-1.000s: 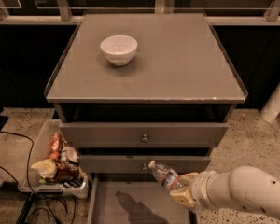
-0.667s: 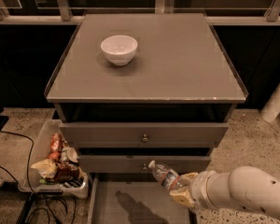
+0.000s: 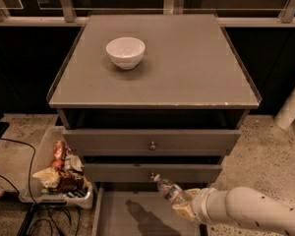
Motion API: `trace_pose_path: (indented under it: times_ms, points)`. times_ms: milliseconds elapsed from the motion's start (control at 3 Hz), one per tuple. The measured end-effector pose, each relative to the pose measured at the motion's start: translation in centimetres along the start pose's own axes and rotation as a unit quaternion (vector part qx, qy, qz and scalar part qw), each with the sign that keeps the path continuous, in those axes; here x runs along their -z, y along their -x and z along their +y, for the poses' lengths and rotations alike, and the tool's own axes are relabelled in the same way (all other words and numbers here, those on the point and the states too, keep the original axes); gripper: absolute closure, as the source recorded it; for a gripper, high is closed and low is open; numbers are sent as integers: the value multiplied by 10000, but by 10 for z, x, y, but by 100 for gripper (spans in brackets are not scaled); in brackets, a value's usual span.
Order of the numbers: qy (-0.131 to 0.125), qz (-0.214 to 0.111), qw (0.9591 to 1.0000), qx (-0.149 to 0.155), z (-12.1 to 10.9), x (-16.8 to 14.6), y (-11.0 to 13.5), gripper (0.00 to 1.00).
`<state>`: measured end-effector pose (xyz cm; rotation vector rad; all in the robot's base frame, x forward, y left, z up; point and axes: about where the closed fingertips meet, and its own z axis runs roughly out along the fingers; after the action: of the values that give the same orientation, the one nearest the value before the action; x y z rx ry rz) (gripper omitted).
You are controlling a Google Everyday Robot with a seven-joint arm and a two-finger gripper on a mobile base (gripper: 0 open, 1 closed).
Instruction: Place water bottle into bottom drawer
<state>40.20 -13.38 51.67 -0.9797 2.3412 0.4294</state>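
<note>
The water bottle (image 3: 168, 190) is a small clear bottle with a white cap and a red-blue label band. It is held tilted, cap pointing up-left, above the right side of the open bottom drawer (image 3: 118, 215). My gripper (image 3: 183, 207) is at the end of the white arm coming in from the lower right, and it is shut on the bottle's base end. The drawer is pulled out at the foot of the cabinet and shows a flat grey floor with the arm's shadow on it.
A white bowl (image 3: 125, 51) stands on the cabinet top (image 3: 187, 73). Two upper drawers with round metal knobs (image 3: 152, 145) are slightly ajar. A white bin of snack packets (image 3: 59, 173) and cables (image 3: 39, 220) lie on the floor at left.
</note>
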Motion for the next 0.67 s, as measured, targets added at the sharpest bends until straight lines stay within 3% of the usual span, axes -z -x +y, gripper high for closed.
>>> trace_pose_path:
  times_ms: [333,667]
  points:
    - [51,-225,9997,-129,-7,-45,-23,100]
    - [365,-374,9986,-69,5,-78,-51,100]
